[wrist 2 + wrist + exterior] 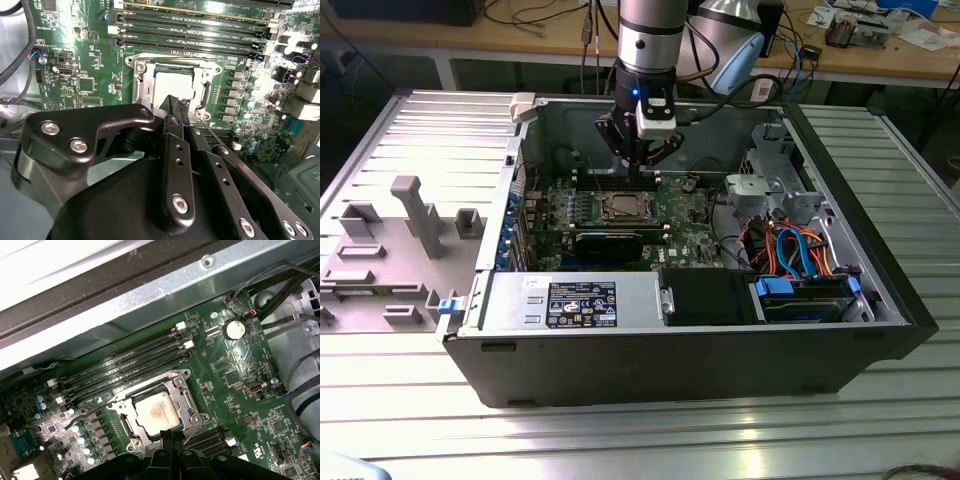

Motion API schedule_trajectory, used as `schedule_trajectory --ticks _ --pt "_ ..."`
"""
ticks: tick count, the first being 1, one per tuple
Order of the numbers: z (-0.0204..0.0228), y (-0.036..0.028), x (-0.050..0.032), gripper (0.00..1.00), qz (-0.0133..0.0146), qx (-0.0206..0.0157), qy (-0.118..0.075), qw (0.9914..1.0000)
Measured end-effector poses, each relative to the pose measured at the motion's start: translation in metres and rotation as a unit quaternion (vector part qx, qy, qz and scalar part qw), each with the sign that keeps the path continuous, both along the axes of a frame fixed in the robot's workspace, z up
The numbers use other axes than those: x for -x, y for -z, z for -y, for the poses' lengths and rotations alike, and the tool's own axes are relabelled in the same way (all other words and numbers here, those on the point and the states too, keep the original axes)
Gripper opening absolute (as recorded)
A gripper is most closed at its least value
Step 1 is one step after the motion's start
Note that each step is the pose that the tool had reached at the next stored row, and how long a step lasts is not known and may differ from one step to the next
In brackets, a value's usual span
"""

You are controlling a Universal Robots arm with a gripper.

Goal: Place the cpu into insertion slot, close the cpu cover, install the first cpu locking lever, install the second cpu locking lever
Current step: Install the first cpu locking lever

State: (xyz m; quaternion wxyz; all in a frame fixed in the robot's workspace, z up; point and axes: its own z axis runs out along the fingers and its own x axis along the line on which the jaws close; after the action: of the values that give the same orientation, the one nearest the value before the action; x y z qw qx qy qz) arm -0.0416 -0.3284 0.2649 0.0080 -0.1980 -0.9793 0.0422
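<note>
The cpu lies flat, face up, in the insertion slot, framed by the cpu cover. Directly above, the gripper has its jaws together, holding nothing.

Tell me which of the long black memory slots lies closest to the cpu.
The memory slot bordering the socket's silvery frame, on the side away from the claw; the other slots lie beyond it toward the case wall.

Robotics lab or electronics workshop, open computer case on a ribbed metal table, cluttered wooden workbench with cables beyond.
</note>
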Motion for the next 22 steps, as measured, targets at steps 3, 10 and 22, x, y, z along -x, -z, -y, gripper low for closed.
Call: schedule_trajectory --ticks 3,10,22 --pt "0.0 0.0 0.0 0.11 0.0 0.0 -0.004 0.99999" --pt "0.0 0.0 0.0 0.11 0.0 0.0 -0.012 0.99992" --pt "0.0 0.0 0.0 0.11 0.0 0.0 -0.026 0.99967"
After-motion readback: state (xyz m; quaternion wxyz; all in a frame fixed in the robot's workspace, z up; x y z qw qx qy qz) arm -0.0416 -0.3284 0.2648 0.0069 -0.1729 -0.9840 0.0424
